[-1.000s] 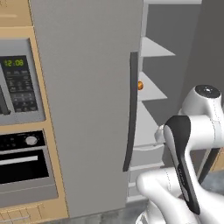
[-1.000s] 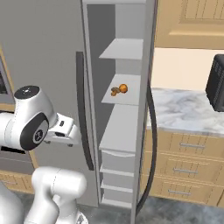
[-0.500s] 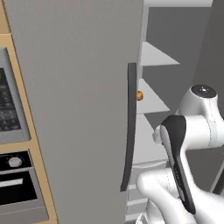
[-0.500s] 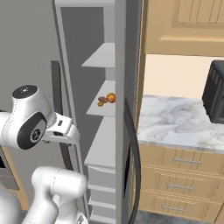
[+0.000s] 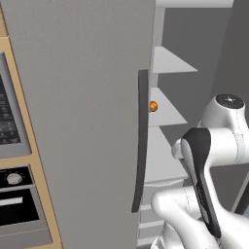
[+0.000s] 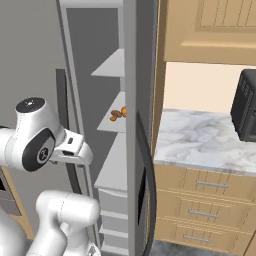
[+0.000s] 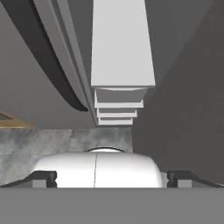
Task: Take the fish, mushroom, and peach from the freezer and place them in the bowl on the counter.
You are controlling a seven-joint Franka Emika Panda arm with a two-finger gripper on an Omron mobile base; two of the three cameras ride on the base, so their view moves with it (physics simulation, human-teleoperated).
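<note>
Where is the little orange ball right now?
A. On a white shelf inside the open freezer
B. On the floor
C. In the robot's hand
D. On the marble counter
A. The peach sits on a white shelf inside the open freezer, far from the hand, whose fingers are spread with nothing between them.

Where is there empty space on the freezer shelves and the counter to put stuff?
The top shelf looks bare, and so does the shelf above the drawers. The counter is bare left of the black appliance. The middle shelf holds the peach and other food.
</note>
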